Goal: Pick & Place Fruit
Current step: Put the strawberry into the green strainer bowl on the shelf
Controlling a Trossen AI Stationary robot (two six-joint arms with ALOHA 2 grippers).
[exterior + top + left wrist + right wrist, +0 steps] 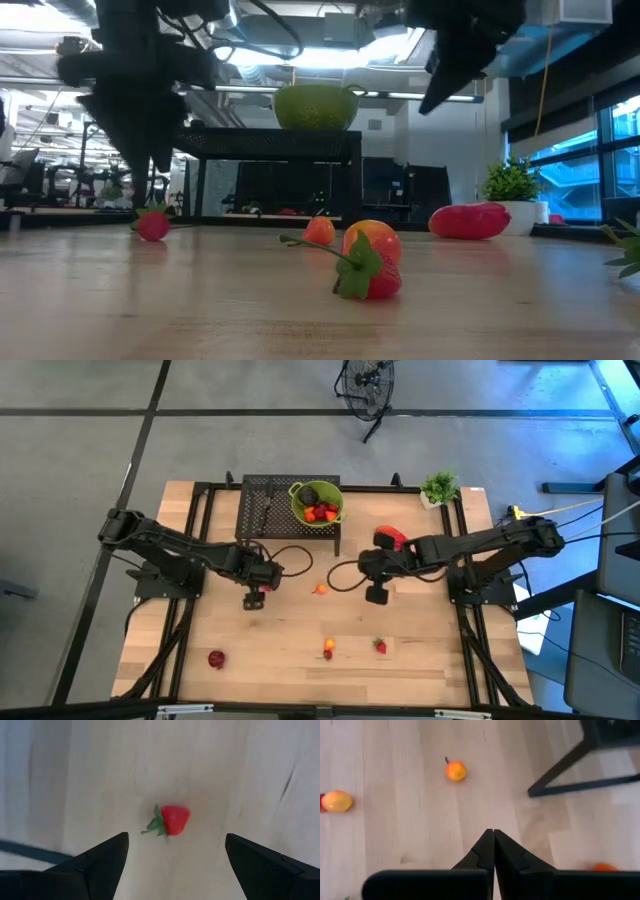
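Observation:
A red strawberry (172, 820) lies on the wooden table, below and between the open fingers of my left gripper (175, 840), which hovers over it (256, 598) without touching. It also shows in the low view (153, 225). My right gripper (493, 834) is shut and empty above the table's middle right (375, 593). A small orange fruit (320, 589) lies between the two grippers. A lime-green bowl (316, 502) on a black rack holds red pieces and a dark green round one (310, 493). A glossy red oblong fruit (392, 538) lies behind my right gripper.
Loose fruit lies toward the near edge: a red piece (216, 658), an orange-yellow one (328, 650) and a strawberry (380, 646). The black rack (265, 510) stands at the far middle, its leg (580, 770) near my right gripper. A small potted plant (438, 488) is at the far right.

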